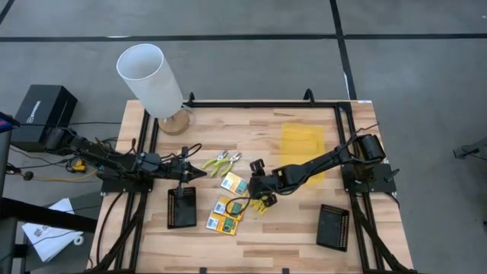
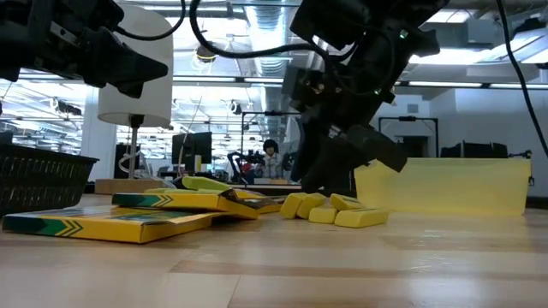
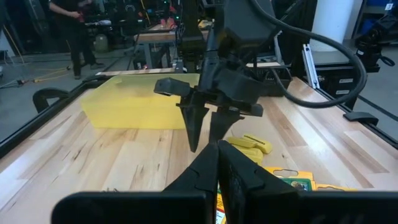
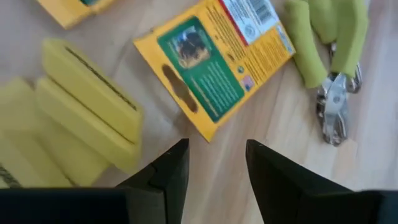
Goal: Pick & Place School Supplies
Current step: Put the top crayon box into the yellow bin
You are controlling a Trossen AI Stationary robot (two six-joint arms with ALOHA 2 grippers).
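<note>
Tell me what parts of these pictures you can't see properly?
- Yellow sticks: the right wrist view's edge cuts some off, so no sure count; in the high view the right gripper covers them.
- Plier-like tool: its handles run off the right wrist view's edge.
- Printed box: its writing is too blurred to read.
- Black mesh tray: cut by the low view's edge, inside hidden.
- Left gripper: blocks the boxes behind it in the left wrist view.

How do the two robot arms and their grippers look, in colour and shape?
Both arms are black, jointed and slender, with black cables running along them. The left gripper ends in two tapered, pointed black fingers. The right gripper has flat, wedge-shaped black fingers; its body carries a small green light.
</note>
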